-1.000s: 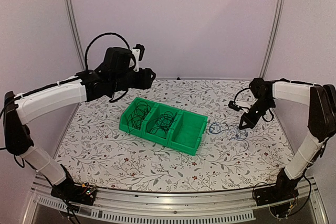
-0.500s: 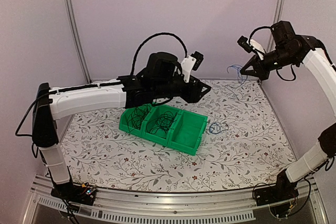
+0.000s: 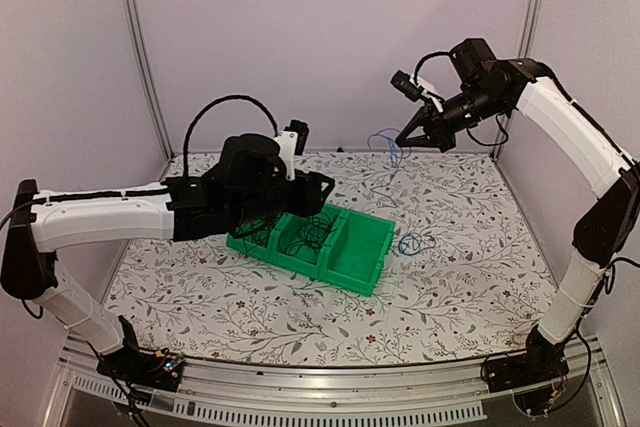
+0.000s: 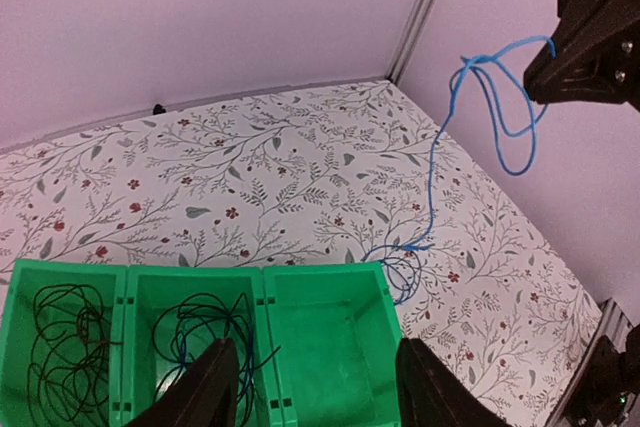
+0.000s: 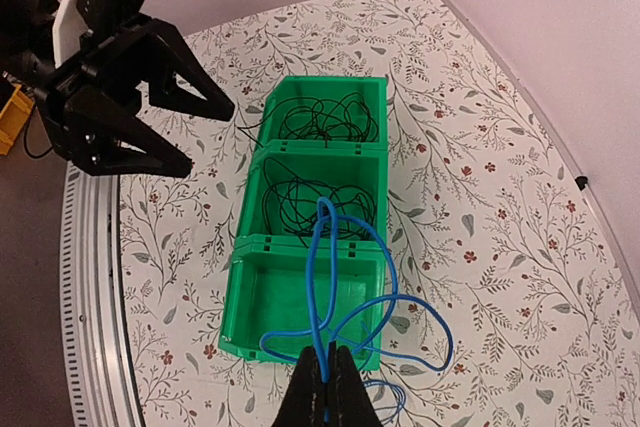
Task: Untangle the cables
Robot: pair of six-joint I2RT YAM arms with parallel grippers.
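Our left gripper (image 4: pixel 316 352) is hanging with its jaws wide apart, holding nothing, above the green bin (image 3: pixel 372 252) on the flowered table (image 3: pixel 250 312). We are seeing black cables (image 3: pixel 266 223) lying coiled in the bin's left and middle compartments. Just beside the bin a small tangle (image 3: pixel 416 244) is resting on the table; perhaps all blue, we cannot quite tell. Farther back, our right gripper (image 5: pixel 325 362) is pinching a blue cable (image 5: pixel 323 287) high in the air, and its lower end is hanging clear of that tangle.
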